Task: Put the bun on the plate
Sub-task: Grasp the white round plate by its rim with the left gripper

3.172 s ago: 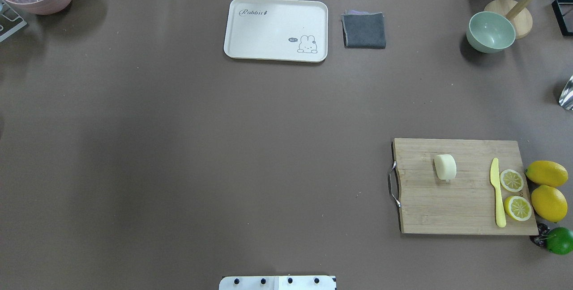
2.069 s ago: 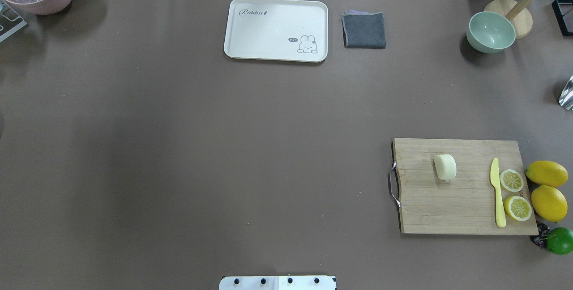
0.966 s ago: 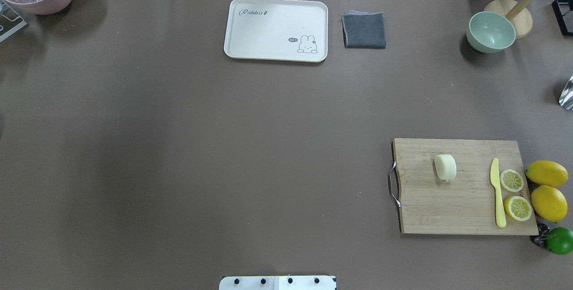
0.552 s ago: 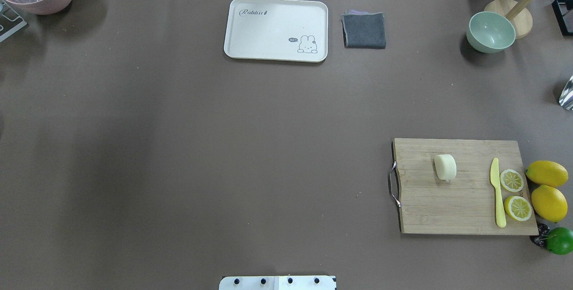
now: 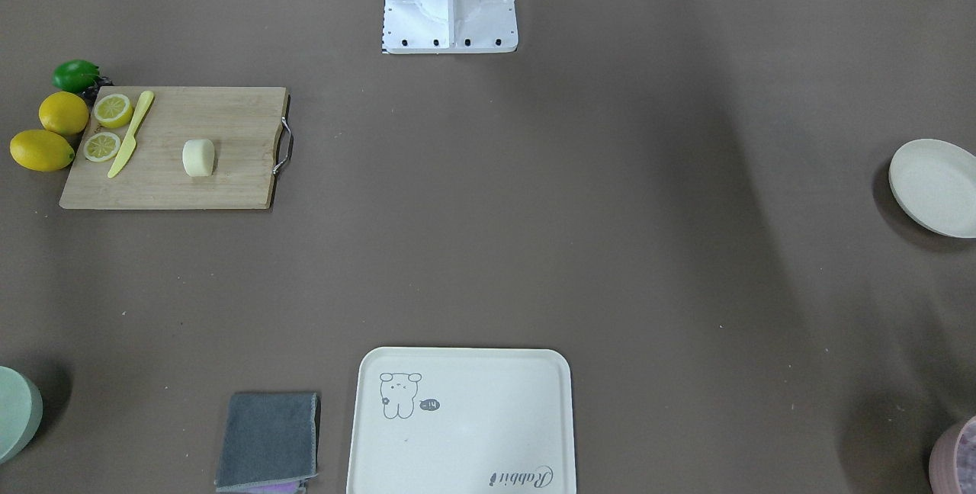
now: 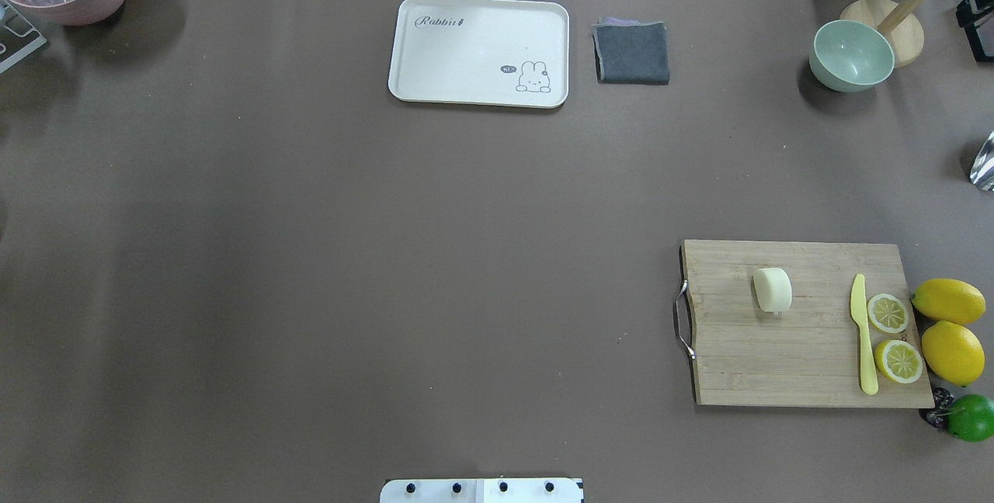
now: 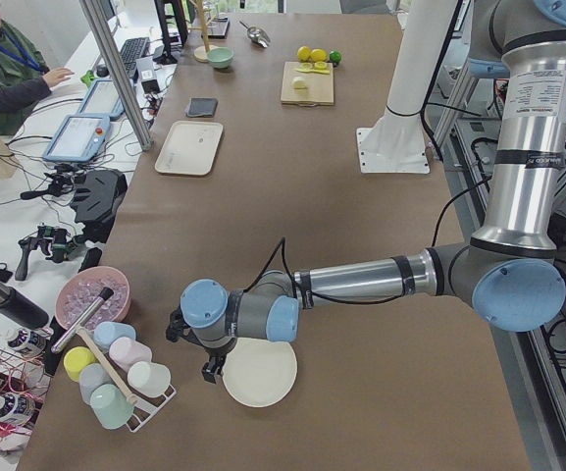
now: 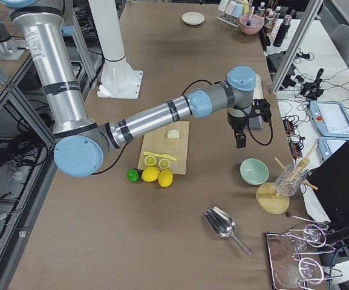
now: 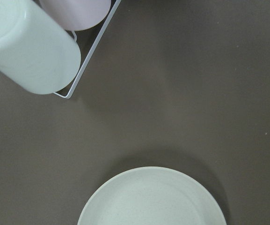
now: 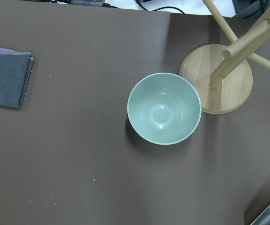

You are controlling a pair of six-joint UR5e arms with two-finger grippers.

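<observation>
The pale cream bun (image 6: 772, 289) (image 5: 199, 157) lies on a wooden cutting board (image 6: 800, 355) at the table's right, with no gripper near it. The off-white round plate (image 5: 934, 185) (image 9: 153, 199) sits far off at the table's left end. In the exterior left view my left gripper (image 7: 209, 368) hangs just over the plate's (image 7: 259, 371) edge. My right gripper (image 8: 241, 141) hovers beyond the board, near a green bowl (image 10: 164, 108). Only the side views show the grippers, so I cannot tell whether either is open or shut.
On the board lie a yellow knife (image 6: 862, 332) and two lemon halves (image 6: 887, 313), with whole lemons (image 6: 949, 301) and a lime (image 6: 971, 418) beside it. A rabbit tray (image 6: 443, 53) and grey cloth (image 6: 631, 53) sit at the back. A cup rack (image 9: 32, 47) stands by the plate.
</observation>
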